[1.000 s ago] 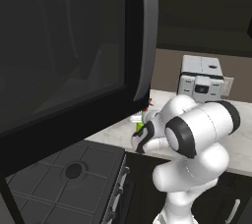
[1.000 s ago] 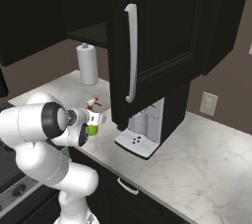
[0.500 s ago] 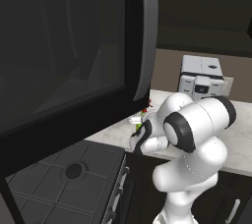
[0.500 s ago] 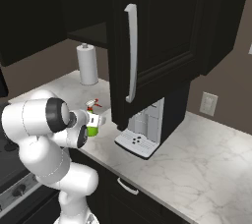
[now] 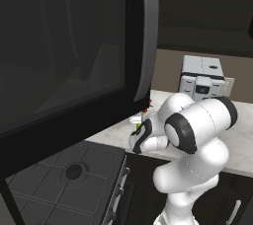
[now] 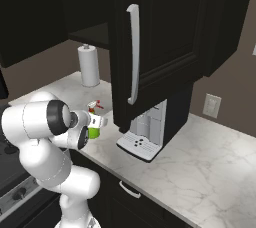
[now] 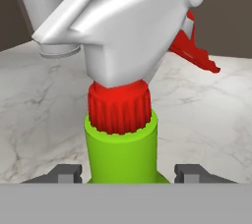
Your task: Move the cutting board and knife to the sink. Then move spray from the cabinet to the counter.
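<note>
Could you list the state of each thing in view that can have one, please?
spray: upright, between the fingertips, over the counter.
gripper: jaws set on either side of the spray's green body; contact can't be confirmed.
cabinet door: swung open.
paper towel roll: standing upright at the back of the counter.
coffee machine: standing on the counter under the open door, nothing on its tray.

The open cabinet door [image 6: 150, 47] hangs out over the counter [image 6: 200, 157], blocking passage to the hand's [image 6: 98, 122] right at upper height. Below it the coffee machine [image 6: 145, 132] stands close by. Bare marble lies beyond the spray [image 7: 123, 134], toward the paper towel roll [image 6: 89, 67].
</note>
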Controlling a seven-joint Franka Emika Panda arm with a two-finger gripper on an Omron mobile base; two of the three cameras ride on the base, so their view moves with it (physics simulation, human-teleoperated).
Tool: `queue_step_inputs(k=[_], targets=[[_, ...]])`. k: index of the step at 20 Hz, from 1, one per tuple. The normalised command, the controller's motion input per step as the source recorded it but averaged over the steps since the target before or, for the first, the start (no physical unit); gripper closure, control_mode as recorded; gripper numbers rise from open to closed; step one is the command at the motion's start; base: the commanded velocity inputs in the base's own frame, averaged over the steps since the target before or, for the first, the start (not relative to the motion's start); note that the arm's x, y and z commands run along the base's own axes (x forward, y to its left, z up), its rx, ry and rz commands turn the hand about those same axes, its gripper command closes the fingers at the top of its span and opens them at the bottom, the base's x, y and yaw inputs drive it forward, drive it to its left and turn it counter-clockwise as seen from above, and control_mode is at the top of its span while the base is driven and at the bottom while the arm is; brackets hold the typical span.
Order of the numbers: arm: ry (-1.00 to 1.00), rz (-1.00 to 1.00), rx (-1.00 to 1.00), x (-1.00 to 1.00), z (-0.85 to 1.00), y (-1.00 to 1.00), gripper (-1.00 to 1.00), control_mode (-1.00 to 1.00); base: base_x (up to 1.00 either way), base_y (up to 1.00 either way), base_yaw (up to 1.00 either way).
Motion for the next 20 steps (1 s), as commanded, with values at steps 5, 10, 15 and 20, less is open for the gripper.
queue_step_inputs(k=[5, 10, 15, 20], targets=[[0.00, 0.00, 0.00, -0.03, -0.16, 0.00, -1.00, -1.00, 0.00, 0.00, 0.00], [0.00, 0.00, 0.00, -0.06, -0.08, 0.00, -1.00, -1.00, 0.00, 0.00, 0.00], [-0.04, 0.00, 0.00, -0.12, -0.02, -0.01, -1.00, -1.00, 0.00, 0.00, 0.00], [-0.07, 0.00, 0.00, -0.13, 0.00, 0.00, -1.00, -1.00, 0.00, 0.00, 0.00]])
